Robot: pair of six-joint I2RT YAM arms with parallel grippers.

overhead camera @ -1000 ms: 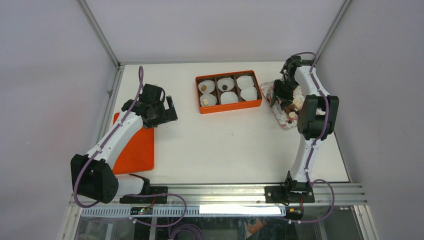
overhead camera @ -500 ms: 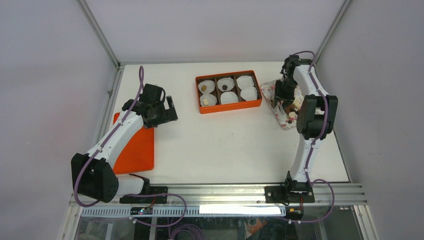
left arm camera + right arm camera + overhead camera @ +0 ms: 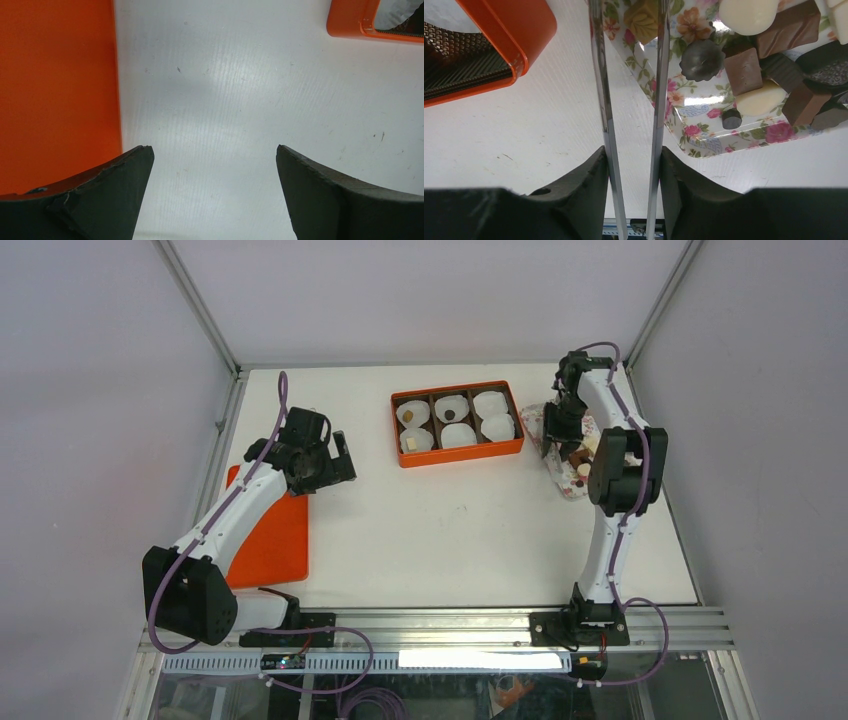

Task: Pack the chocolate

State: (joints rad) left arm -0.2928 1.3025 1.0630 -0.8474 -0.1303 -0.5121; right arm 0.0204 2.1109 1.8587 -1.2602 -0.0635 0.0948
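So the orange box sits toward the back of the table. It has six compartments with a white paper cup in each. Three of the cups show something inside: a tan piece back left, a dark piece back middle, and a cream piece front left.

The rest of the chocolate is heaped in the floral tray just right of the box. There are cream rounds, brown blocks, a dark fluted one and a little dark cylinder, mostly jammed up against each other.

Over there the right gripper is squeezed onto a pair of metal tweezers, with the blades reaching out over the tray's corner. A tan flower-shaped piece shows between the blades. The tips run off the top of the wrist view though, so I honestly can't tell if it's pinched or just lying on the tray.

Meanwhile the left gripper hangs with its jaws spread wide and nothing in them, over bare table right beside the flat orange lid.

Hard to see: from above, the right arm covers a good chunk of the floral tray. The right wrist view only catches one corner of the box, with a bit of brown ribbed liner inside.
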